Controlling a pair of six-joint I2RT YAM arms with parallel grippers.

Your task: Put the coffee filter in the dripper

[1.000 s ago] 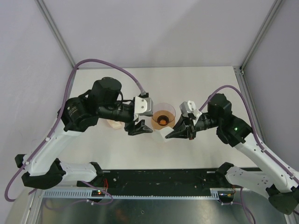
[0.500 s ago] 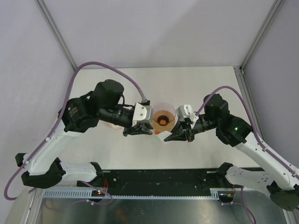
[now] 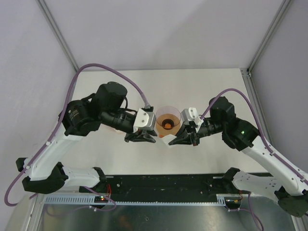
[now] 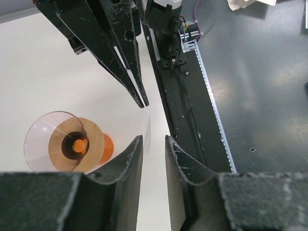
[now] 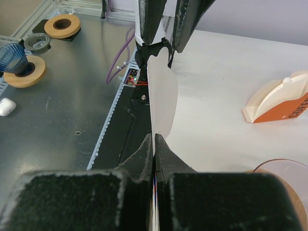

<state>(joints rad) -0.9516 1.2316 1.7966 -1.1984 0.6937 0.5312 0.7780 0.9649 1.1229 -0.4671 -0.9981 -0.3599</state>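
Where the thin white paper coffee filter [image 5: 161, 91] hangs: in the air between the two claws, high over the matte white counter [image 3: 207, 86], just on the near side of the dripper and not in it.
Dripper: a translucent pinkish-orange plastic cone [image 4: 38, 139] with a wide round rim. It sits in a round wooden collar with an orange piece at the centre, upright on the counter.
Right claw: black, scuffed fingers [image 5: 154, 139] clamped tight on the filter's lower edge, and there's no gap between them at all.
Left claw: black fingers with chalky, worn edges [image 4: 154, 144], the jaws parted by a narrow slit. The filter's free edge lines up with that slit, right at the tips. Whether paper and fingers touch, I cannot tell.
Filter's look: smooth and flat, a rounded leaf-like outline from the right wrist; from the left wrist it's edge-on, a hairline sliver running from the right claw's tips toward the left claw.
Filter stack: a cream wedge of folded papers in an orange printed sleeve [image 5: 276, 103], lying on the counter off to one side.
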